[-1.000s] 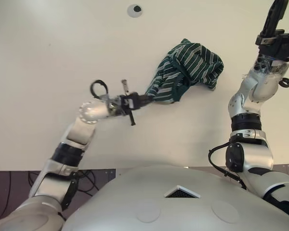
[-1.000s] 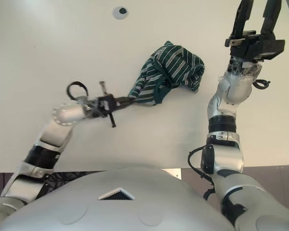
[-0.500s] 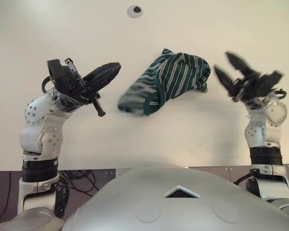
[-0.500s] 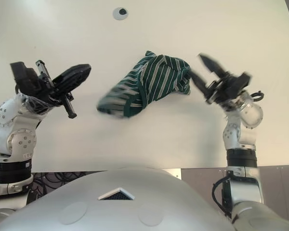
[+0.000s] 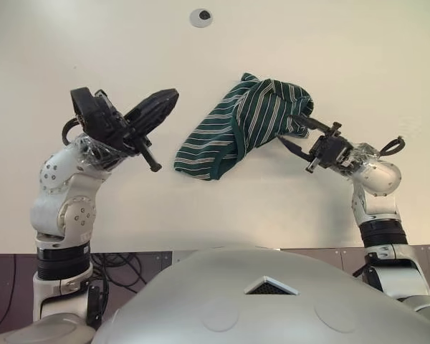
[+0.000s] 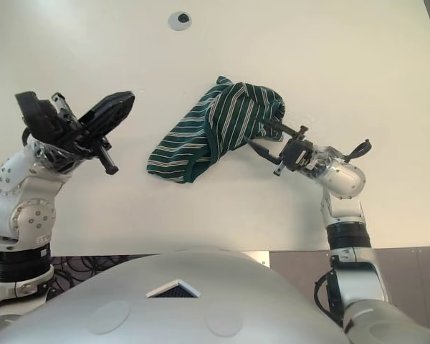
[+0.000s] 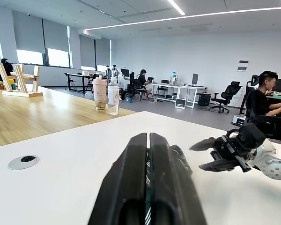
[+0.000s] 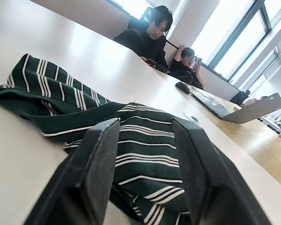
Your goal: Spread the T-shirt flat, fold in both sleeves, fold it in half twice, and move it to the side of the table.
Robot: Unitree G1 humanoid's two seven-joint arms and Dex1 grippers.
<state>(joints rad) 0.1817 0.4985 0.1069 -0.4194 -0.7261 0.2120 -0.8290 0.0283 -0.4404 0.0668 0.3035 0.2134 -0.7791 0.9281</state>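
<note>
The dark green T-shirt with white stripes lies crumpled in a heap on the white table, its lower end trailing toward my left. My left gripper hangs raised above the table to the left of the shirt, shut with nothing in it; its closed fingers point toward the cloth. At the heap's right edge my right gripper stands open and low over the table. In the right wrist view its fingers frame the striped folds, which lie between and just ahead of the tips.
A round cable grommet is set in the table behind the shirt. Bare tabletop stretches on every side of the heap. Cables hang below the table's near edge.
One second ago my left gripper held the shirt's left end; it has let go and risen, and the cloth has dropped. My right gripper swung down to the heap's right edge.
</note>
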